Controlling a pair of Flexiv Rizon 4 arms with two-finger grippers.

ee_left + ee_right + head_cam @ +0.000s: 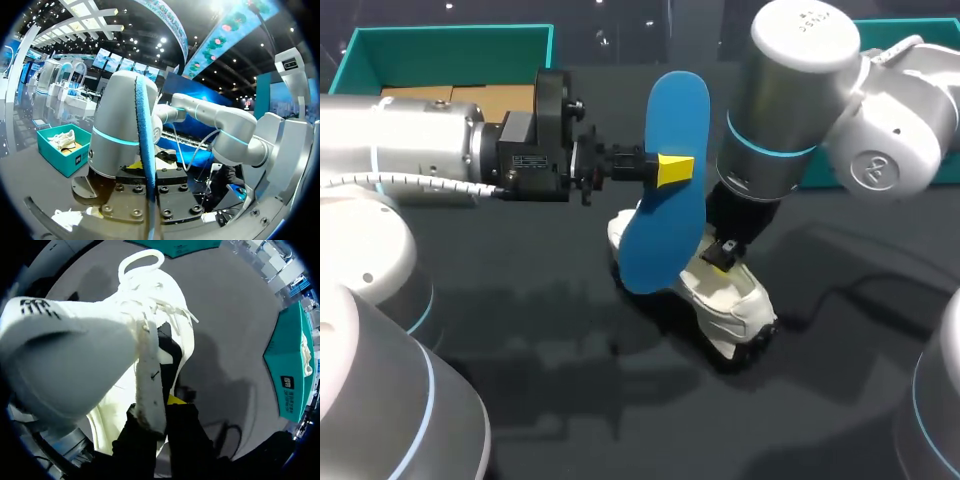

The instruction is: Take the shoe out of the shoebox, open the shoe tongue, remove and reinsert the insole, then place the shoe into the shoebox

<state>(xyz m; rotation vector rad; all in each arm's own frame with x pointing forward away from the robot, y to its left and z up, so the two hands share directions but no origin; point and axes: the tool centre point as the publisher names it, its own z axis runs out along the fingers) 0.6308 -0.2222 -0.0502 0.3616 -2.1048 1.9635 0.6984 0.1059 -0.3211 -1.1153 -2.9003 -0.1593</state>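
A blue insole [665, 190] stands upright above the table, with my left gripper [672, 170] shut on its middle. The left wrist view shows the insole [145, 135] edge-on between the fingers. Just below it, a white shoe [725, 300] lies on the dark table. My right gripper [723, 255] comes down into the shoe's opening. In the right wrist view this gripper [157, 415] is shut on the shoe's white tongue [150, 385], held up from the shoe [125, 315]. A teal shoebox [450, 35] with brown card inside stands at the back left.
A second teal box [892, 28] sits at the back right, partly behind my right arm. The left wrist view shows a white shoe inside this box [60, 155]. A dark shadow [850, 290] runs across the table to the right of the shoe.
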